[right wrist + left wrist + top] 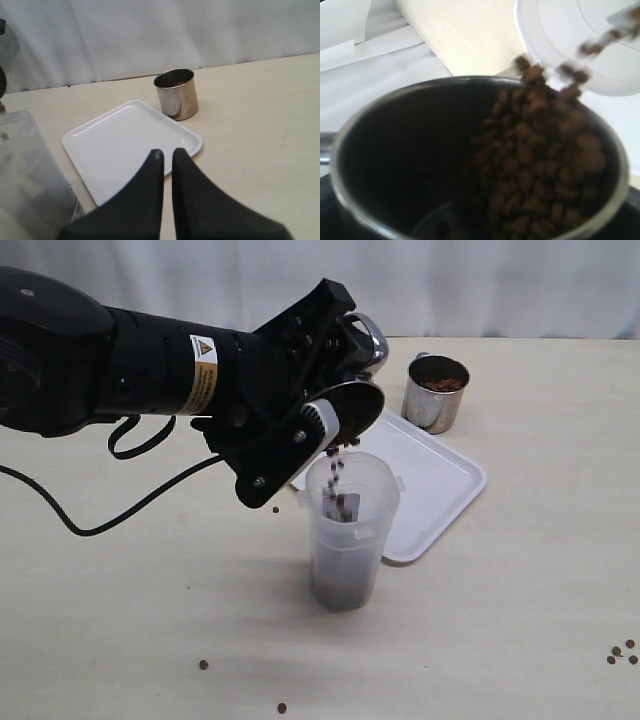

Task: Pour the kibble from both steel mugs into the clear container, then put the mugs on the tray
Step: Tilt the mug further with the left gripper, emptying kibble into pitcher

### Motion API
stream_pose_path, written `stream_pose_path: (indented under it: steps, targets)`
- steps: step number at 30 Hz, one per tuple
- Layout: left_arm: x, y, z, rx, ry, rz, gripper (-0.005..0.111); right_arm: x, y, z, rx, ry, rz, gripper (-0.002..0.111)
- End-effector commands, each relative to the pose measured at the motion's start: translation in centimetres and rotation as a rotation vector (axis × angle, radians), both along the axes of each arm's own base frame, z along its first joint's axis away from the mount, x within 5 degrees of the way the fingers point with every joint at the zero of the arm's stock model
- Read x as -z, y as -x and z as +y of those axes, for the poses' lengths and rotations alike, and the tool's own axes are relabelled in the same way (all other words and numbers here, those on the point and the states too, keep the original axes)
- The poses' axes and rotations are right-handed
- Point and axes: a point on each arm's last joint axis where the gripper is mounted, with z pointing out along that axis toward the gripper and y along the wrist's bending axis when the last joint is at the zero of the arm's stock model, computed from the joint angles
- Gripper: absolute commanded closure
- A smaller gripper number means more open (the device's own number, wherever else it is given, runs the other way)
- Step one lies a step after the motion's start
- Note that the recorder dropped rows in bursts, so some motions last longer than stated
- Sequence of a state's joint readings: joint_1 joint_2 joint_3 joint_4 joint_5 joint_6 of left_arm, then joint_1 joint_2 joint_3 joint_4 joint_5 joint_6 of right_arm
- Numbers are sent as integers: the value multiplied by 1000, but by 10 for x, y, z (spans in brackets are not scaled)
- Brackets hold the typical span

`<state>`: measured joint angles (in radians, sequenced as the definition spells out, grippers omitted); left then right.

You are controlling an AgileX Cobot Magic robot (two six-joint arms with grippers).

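My left gripper [335, 365] is shut on a steel mug [358, 408], which is tipped mouth-down over the clear container [350, 530]. Kibble [335, 475] falls from the mug's lip into the container, where a dark layer has settled at the bottom. In the left wrist view the mug's inside [395, 165] fills the frame, and its kibble [540, 150] slides toward the container's rim [570, 30]. The second steel mug [436, 392] stands upright with kibble in it, behind the white tray [430, 490]. My right gripper [167, 154] is shut on nothing, short of the tray, facing that mug [176, 95].
Stray pellets lie on the table in front of the container [203, 664] and near the right edge [620, 652]. A black cable [100, 520] loops across the table at the left. A white curtain hangs behind the table.
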<state>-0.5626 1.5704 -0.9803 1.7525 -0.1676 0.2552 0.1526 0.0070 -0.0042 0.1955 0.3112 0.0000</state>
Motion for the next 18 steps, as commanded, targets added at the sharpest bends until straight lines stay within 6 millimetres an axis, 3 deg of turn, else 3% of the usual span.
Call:
stream_pose_path:
  steps: [1, 18]
  targets:
    - [-6, 0, -2, -8, 14, -15, 107, 0, 0, 0, -1, 3, -10, 103]
    - [-6, 0, -2, 7, -1, -28, 107, 0, 0, 0, -1, 3, -10, 103]
